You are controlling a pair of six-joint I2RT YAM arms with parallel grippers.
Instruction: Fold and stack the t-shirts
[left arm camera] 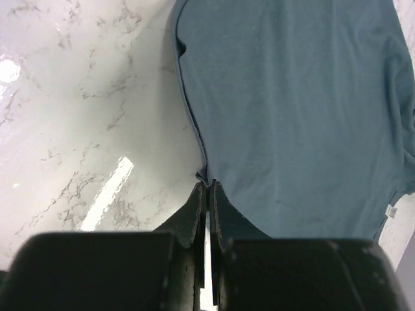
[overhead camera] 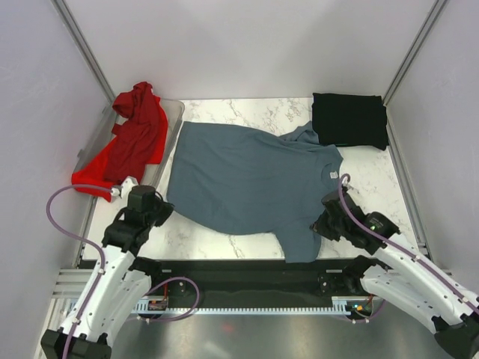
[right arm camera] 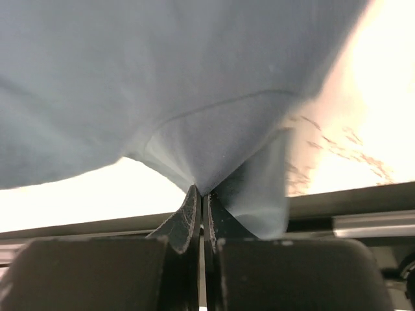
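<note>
A: Where is the slate blue-grey t-shirt laid?

B: It is spread mostly flat across the middle of the marble surface. The collar is turned toward the far right, and one sleeve is drawn down toward the near edge.

A: Left pincer?

B: It is set at the near-left corner of that shirt. In the left wrist view the jaws are pressed together and the hem is nipped at their tips.

A: Right pincer?

B: It is clamped on the same shirt at the near-right sleeve. In the right wrist view the cloth is pulled up into a tented peak between the closed jaws.

A: Black t-shirt?

B: It is folded into a neat rectangle at the far-right corner of the surface, just beside the grey shirt's far sleeve.

A: Red t-shirt?

B: It is crumpled at the far left, heaped in the clear bin and spilled over its left rim. No pincer is seen touching it.
</note>
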